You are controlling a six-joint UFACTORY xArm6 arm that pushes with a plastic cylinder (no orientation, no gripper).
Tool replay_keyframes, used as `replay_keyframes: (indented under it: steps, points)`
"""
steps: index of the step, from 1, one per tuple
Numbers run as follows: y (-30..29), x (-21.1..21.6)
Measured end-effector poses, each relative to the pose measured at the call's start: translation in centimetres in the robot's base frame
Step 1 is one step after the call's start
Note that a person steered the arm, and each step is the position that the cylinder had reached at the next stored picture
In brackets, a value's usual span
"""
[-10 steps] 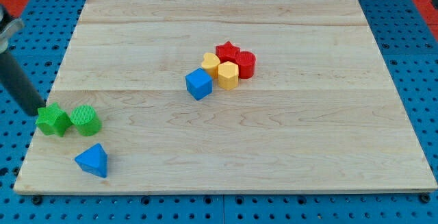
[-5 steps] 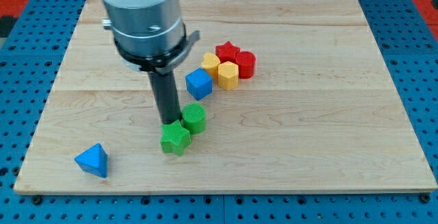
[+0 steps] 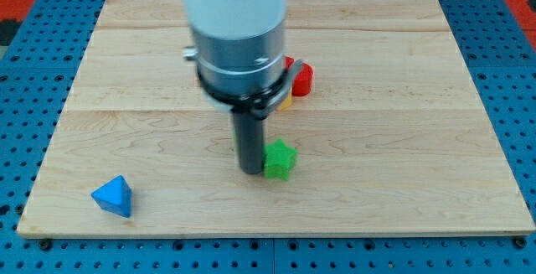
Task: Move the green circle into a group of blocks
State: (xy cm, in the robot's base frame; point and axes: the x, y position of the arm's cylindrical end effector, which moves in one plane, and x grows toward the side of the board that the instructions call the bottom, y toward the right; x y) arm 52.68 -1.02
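Wooden board (image 3: 402,73) on blue pegboard (image 3: 511,81)

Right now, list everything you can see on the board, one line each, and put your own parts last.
green star: one, green, lower middle of the board, just to the view's right of my tip.
blue pyramid: one, blue, near the board's bottom left corner, alone.
red block: one, red, shape partly hidden, right of the arm at mid-height.
yellow block: one, yellow, only a sliver showing below the arm's collar, beside the red block.
board: one, light wood, on a blue pegboard.
green circle: only a thin sliver showing at the rod's left edge; mostly hidden behind the arm, along with the rest of the group.
arm: one, white and grey, over the board's centre.
my tip: dark rod end, at the green star's left side.
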Motion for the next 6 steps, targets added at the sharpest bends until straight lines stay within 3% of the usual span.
replay_keyframes:
  steps: [1, 2, 3, 5, 6]
  points:
    - [1.7, -2.8]
    - [3.4, 2.5]
    - [-2.9, 2.9]
    - [-3.5, -2.1]
    - [-0.3, -3.1]
